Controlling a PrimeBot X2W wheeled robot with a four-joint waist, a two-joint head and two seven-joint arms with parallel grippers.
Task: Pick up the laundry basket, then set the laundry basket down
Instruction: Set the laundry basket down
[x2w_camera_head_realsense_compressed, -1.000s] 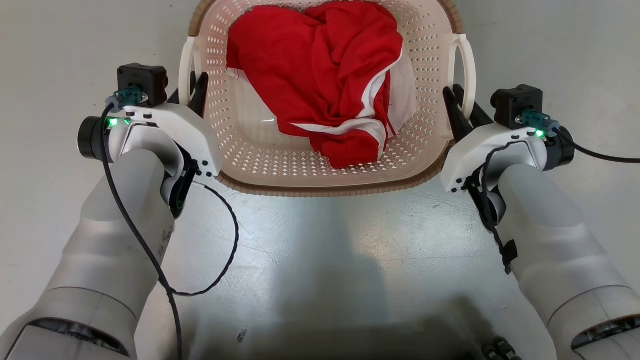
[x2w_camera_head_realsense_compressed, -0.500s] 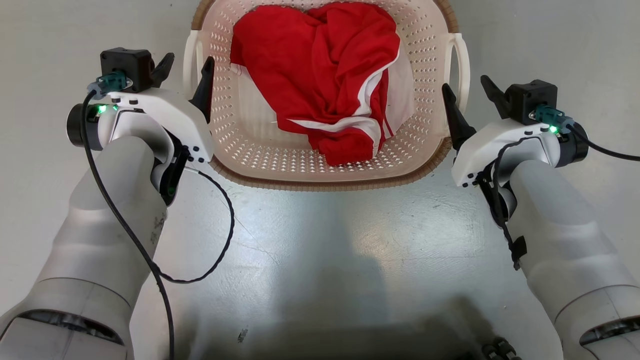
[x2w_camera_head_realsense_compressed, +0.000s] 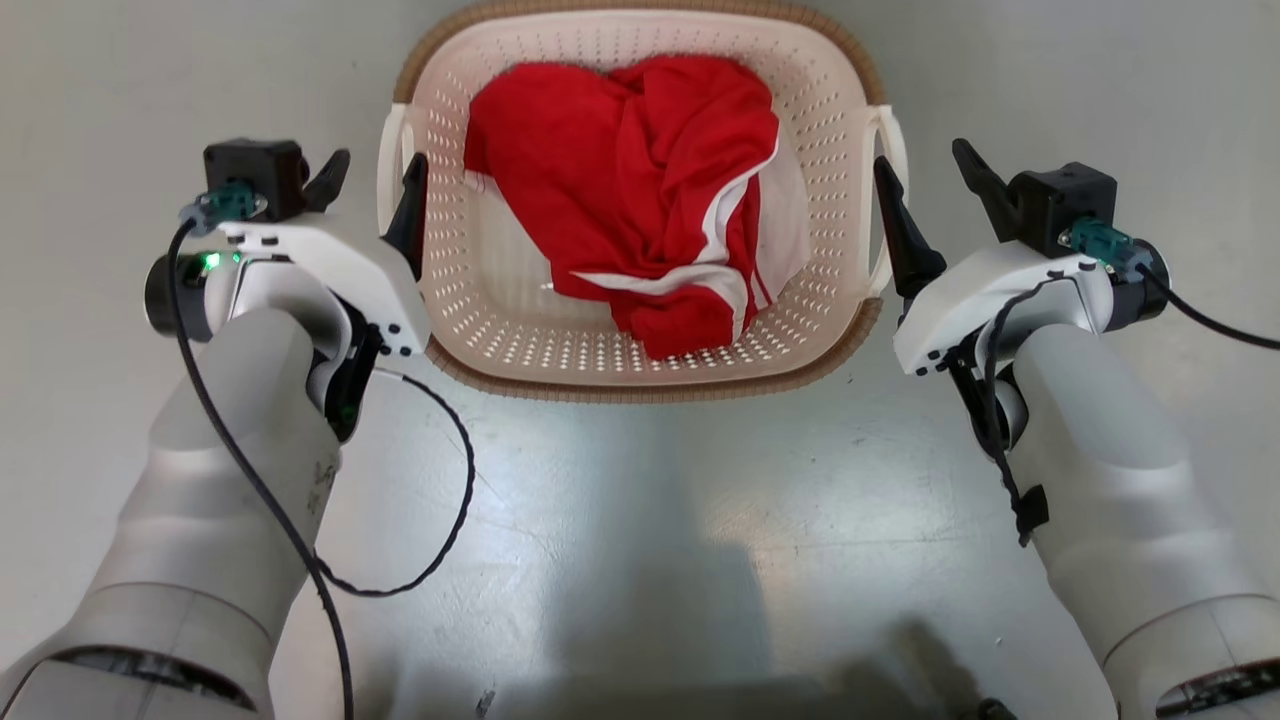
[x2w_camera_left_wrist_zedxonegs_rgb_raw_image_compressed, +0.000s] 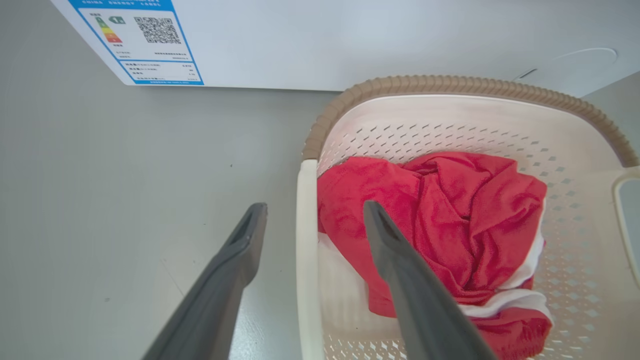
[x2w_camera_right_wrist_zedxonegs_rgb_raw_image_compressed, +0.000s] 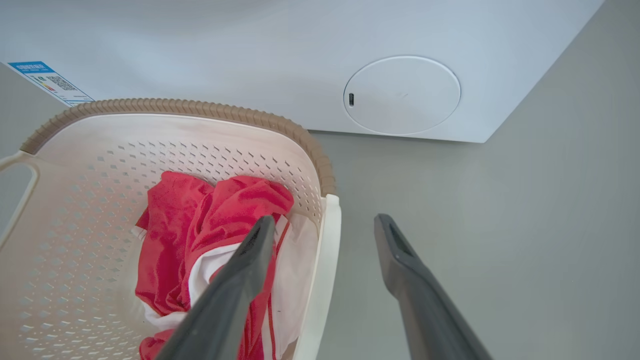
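Laundry basket (x2w_camera_head_realsense_compressed: 640, 388) handles sit between released fingers (x2w_camera_left_wrist_zedxonegs_rgb_raw_image_compressed: 400, 270) of left gripper (x2w_camera_head_realsense_compressed: 380, 160) and right gripper (x2w_camera_head_realsense_compressed: 921, 157); bare floor (x2w_camera_head_realsense_compressed: 640, 520) either side.

Glossy grey floor (x2w_camera_head_realsense_compressed: 640, 500), white washing machine (x2w_camera_right_wrist_zedxonegs_rgb_raw_image_compressed: 200, 50), blue-edged label (x2w_camera_left_wrist_zedxonegs_rgb_raw_image_compressed: 150, 42)

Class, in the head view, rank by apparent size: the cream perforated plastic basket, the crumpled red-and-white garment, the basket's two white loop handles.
1. Cream perforated plastic basket
2. Crumpled red-and-white garment
3. Left loop handle and right loop handle: alike, unranked.
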